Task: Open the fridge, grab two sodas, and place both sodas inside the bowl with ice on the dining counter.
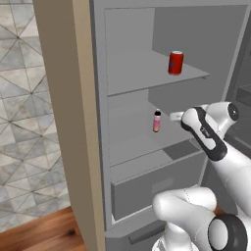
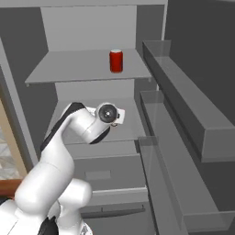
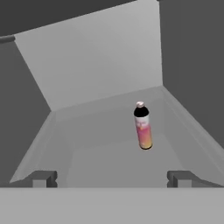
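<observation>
Fridge [image 1: 132, 29] stands open, grey interior exposed, beige side frame at its left in the left base view. Door with its shelves [image 2: 183, 114] swung out to the right in the right base view.

Arm reaches forward from the base into the middle compartment, elbow bent high, forearm levelled toward the back wall, hand pointing inward along the shelf. Wrist and hand body [image 1: 203, 130] sit just inside the fridge opening.

Gripper [image 3: 111, 178] spread wide, both dark fingertips [image 3: 43, 178] far apart, nothing between them.

Red can [image 1: 175, 62] upright on the upper shelf, near its front right edge, well above the hand; also seen at [image 2: 116, 61].

Pink bottle [image 3: 143, 127] with pinkish-white cap and black neck upright on the middle shelf, ahead of the gripper and slightly right of its centre line, apart from the fingertips. In the left base view it stands at [image 1: 157, 121], just left of the hand.

Fingers themselves hard to make out in both base views: hand body covers them. In the right base view the arm hides the bottle.
</observation>
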You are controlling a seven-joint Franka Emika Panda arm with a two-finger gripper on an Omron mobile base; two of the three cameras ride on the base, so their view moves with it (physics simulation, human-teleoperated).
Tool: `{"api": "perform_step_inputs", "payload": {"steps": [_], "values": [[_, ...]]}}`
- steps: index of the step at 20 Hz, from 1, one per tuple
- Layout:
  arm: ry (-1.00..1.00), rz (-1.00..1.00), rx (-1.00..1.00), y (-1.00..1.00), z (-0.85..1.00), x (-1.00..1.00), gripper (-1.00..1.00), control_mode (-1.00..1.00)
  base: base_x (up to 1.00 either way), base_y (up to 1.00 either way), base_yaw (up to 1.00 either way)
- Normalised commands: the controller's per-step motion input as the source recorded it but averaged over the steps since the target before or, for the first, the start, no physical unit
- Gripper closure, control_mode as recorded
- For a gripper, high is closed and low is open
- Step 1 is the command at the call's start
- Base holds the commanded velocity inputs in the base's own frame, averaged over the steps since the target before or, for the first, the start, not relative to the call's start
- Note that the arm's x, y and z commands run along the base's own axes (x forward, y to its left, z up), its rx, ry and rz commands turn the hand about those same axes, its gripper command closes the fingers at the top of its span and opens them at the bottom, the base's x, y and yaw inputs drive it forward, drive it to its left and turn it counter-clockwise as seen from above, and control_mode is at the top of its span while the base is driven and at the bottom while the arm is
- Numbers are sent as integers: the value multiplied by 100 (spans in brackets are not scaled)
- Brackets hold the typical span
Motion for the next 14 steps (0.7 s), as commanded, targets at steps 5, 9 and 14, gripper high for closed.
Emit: {"api": "perform_step_inputs", "payload": {"steps": [5, 9, 14], "values": [[0, -13, 0, 0, 0, 3, -100, -100, 0, 0, 0], [0, -16, -3, -1, 0, 14, -100, -100, 0, 0, 0], [0, -14, -14, -1, 0, 16, -100, -100, 0, 0, 0]]}}
